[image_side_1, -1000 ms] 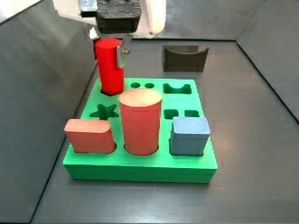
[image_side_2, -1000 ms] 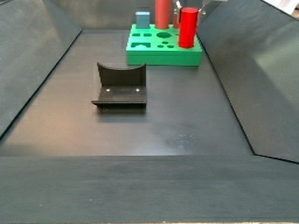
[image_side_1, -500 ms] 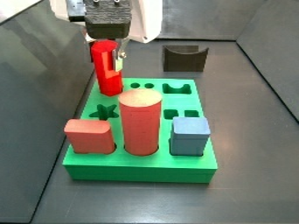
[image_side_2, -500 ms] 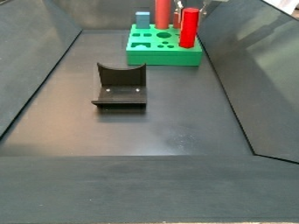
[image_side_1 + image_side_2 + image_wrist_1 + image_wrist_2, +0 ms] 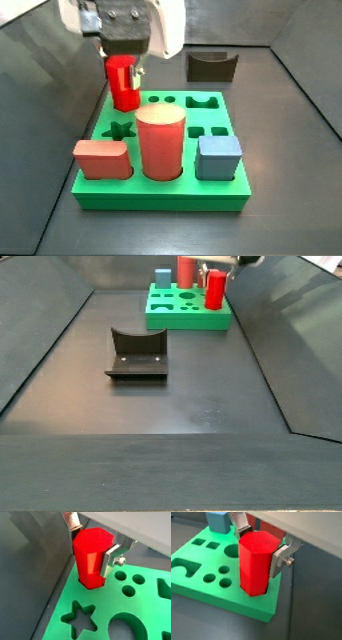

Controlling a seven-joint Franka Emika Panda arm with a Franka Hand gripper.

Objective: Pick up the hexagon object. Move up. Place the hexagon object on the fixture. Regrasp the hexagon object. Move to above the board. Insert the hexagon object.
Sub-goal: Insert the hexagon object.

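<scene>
The hexagon object (image 5: 90, 557) (image 5: 254, 562) is a bright red hexagonal peg. It stands upright with its lower end in a hole at a back corner of the green board (image 5: 67, 597) (image 5: 198, 567) (image 5: 160, 200). My gripper (image 5: 91, 541) (image 5: 260, 542) is shut on its upper part, one silver finger (image 5: 110, 558) flat against a side face and the other behind the top. Both side views show the peg (image 5: 123, 85) (image 5: 213, 288) under the gripper (image 5: 124, 58). The dark fixture (image 5: 210, 66) (image 5: 136, 354) stands bare on the floor, apart from the board.
On the board stand a tall salmon cylinder (image 5: 162, 140), a low salmon block (image 5: 102, 156) and a blue block (image 5: 218, 155) (image 5: 218, 519). Star, round and other cut-outs (image 5: 80, 614) lie open beside the peg. Sloping dark walls (image 5: 54, 326) enclose the floor.
The gripper has come down with the red peg in it. The peg sits lower in the board's corner hole than a second ago.
</scene>
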